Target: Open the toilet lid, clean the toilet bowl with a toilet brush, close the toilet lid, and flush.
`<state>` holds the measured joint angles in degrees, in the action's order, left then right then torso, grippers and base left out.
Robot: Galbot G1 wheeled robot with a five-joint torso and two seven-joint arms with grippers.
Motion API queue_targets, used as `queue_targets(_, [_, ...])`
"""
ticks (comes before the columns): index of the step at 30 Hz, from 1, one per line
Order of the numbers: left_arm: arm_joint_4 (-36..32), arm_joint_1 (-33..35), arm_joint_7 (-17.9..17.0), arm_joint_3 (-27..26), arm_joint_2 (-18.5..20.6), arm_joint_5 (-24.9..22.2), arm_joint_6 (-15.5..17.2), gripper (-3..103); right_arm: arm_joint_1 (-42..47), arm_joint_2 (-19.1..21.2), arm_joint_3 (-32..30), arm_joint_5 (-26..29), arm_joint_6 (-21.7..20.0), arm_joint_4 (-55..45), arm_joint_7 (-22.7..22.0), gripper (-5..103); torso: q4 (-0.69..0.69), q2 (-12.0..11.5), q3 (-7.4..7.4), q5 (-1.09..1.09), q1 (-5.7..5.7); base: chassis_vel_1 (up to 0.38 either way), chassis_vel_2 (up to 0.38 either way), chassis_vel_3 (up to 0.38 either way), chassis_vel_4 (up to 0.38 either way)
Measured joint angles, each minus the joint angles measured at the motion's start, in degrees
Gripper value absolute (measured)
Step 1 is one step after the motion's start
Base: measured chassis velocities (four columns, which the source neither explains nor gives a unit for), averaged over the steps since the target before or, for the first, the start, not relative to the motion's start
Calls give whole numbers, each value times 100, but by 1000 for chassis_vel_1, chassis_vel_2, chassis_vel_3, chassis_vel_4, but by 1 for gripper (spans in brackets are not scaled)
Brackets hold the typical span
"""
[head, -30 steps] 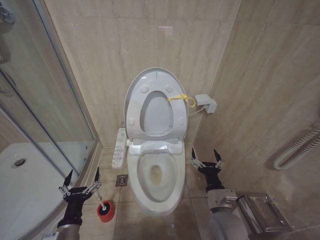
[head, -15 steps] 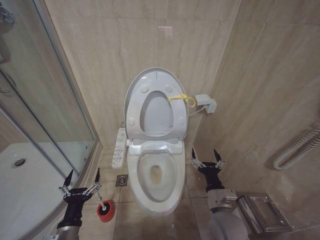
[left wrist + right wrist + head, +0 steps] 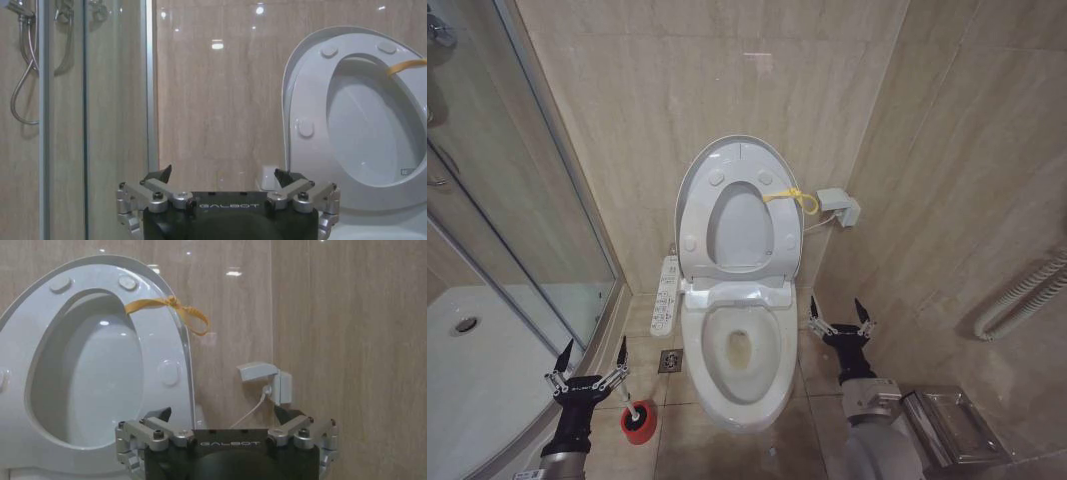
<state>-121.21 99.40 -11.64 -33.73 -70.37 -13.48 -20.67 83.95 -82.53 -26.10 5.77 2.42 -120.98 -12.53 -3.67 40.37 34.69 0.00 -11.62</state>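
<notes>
The toilet lid [image 3: 739, 160] is seen raised at centre frame, above the exposed toilet bowl [image 3: 739, 352]. The toilet brush [image 3: 636, 416] sits in its red holder at lower left, just beside the left tool [image 3: 588, 358], spread wide and empty. The right tool [image 3: 837, 316], likewise spread and empty, is held right of the bowl. The thin handle should be approached squarely and gripped high.

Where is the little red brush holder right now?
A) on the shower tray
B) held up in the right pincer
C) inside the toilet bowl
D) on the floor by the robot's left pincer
D: the toilet brush stands in its red holder on the floor tiles, just beside the open left pincer and apart from the toilet bowl; the right pincer is open and empty.
</notes>
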Motion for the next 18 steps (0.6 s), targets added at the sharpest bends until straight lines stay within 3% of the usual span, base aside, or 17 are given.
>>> queue_targets(18, [0,-1,-1,0,0,-3,2,100,0,0,0,0,0,0,0,100,0,0,0,0,0,0,0,0,0])
